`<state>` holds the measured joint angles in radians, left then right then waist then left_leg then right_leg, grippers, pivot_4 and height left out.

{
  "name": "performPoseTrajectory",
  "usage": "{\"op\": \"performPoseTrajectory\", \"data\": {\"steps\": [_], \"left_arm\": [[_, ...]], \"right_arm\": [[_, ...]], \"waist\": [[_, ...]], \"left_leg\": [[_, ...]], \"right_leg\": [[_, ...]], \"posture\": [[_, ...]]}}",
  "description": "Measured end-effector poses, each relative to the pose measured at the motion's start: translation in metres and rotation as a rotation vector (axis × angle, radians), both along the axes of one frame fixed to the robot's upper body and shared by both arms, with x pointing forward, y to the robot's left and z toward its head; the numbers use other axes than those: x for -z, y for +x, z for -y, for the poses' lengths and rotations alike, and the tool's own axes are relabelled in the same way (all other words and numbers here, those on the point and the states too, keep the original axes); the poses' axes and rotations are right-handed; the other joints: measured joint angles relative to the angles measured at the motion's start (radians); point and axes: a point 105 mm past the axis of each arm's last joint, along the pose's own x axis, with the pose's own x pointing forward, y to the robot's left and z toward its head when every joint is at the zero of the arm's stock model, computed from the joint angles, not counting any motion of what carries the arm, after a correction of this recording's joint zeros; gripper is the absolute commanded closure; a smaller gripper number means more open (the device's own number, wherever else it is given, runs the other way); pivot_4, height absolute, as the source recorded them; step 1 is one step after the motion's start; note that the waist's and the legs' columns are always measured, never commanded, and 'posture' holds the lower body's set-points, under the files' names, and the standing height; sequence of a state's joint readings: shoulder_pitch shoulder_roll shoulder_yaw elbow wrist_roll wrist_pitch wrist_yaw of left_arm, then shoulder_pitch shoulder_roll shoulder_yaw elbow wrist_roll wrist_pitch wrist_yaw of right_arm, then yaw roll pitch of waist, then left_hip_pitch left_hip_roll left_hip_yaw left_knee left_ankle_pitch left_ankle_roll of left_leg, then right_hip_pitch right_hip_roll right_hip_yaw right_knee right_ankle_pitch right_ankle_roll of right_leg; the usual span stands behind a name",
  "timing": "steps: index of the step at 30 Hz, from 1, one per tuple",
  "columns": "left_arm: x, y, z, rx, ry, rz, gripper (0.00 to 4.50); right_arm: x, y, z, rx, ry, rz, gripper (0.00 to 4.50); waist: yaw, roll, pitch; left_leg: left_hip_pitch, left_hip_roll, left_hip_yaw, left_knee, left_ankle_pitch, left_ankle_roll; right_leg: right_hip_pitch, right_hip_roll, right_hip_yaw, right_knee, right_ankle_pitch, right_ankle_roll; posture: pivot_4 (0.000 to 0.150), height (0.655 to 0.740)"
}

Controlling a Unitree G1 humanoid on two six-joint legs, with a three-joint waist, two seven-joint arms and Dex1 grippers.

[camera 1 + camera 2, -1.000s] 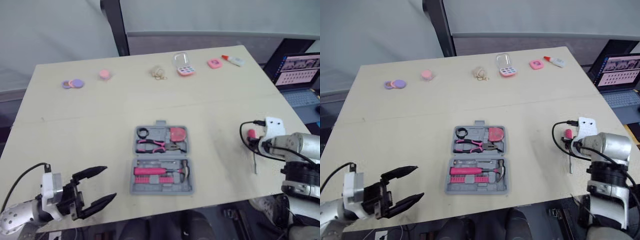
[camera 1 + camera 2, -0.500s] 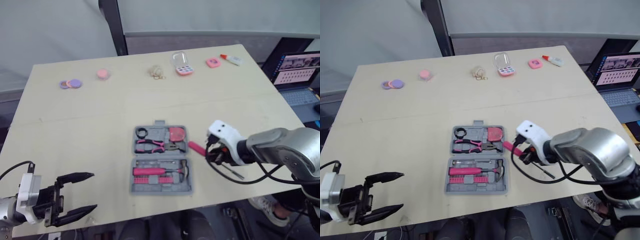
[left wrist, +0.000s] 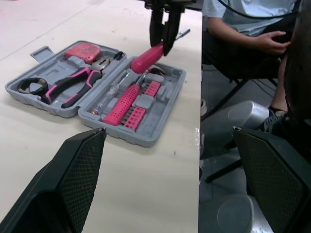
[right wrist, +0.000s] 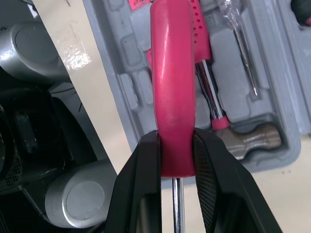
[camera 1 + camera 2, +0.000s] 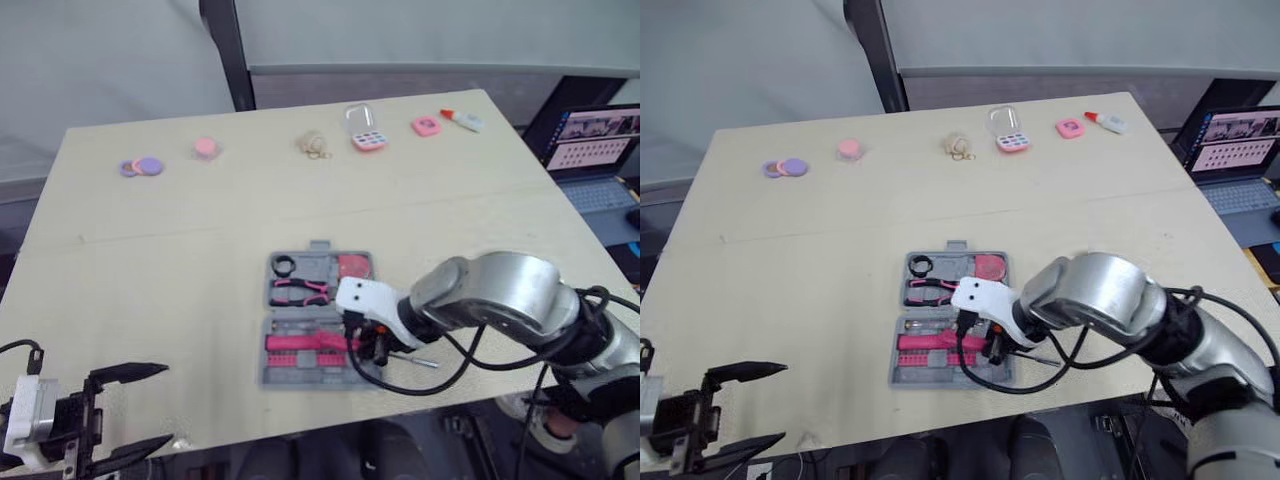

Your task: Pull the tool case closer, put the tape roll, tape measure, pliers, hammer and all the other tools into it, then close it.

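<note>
As the left end effector [image 5: 160,404] gapes, the right end effector [image 4: 175,146] clamps a screwdriver [image 4: 174,73] over the case [image 5: 300,374].

The tool case [image 5: 320,320] lies open, both halves flat on the desk [image 5: 180,250]. Approach from above to the half nearer the robot is blocked by the right gripper [image 3: 162,41], jaws clamped on a pink-handled screwdriver [image 4: 174,87] slanting across that half. The handle tip appears to hang just clear of the tray, though contact cannot be excluded. The right arm [image 5: 490,295] and its cable [image 5: 440,375] occupy the desk right of the case. The case's far half is partly obstructed from above. Left of the case the desk is bare up to the left gripper [image 5: 135,410], jaws spread. A broad bare strip separates the case from the row of small objects [image 5: 312,145] beyond it.
</note>
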<state>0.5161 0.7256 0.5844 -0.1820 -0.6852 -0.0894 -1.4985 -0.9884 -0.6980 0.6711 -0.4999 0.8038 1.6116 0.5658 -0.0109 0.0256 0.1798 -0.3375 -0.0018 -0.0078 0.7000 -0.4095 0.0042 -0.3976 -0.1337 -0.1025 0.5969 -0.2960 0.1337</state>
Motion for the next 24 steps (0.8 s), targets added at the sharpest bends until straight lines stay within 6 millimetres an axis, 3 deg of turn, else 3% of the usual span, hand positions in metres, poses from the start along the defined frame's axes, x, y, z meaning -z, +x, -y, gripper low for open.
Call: {"op": "performPoseTrajectory", "data": {"steps": [6,24], "left_arm": [[0.005,0.0,-0.007,-0.027,0.029,0.008,0.0],[0.018,0.0,-0.007,-0.02,0.029,-0.006,0.0]], "right_arm": [[0.004,0.0,-0.025,-0.067,-0.031,-0.02,4.08],[0.023,-0.014,-0.058,-0.189,-0.13,-0.081,4.08]], "waist": [[-0.018,0.0,0.0],[-0.03,-0.003,-0.002]], "left_leg": [[0.0,0.0,-0.001,0.0,0.0,0.0],[-0.002,0.0,0.003,0.0,0.0,-0.001]], "right_leg": [[0.0,0.0,-0.001,0.001,0.0,0.0],[-0.01,-0.002,-0.004,0.011,-0.001,-0.002]], "posture": [[0.15,0.74],[0.15,0.74]]}}
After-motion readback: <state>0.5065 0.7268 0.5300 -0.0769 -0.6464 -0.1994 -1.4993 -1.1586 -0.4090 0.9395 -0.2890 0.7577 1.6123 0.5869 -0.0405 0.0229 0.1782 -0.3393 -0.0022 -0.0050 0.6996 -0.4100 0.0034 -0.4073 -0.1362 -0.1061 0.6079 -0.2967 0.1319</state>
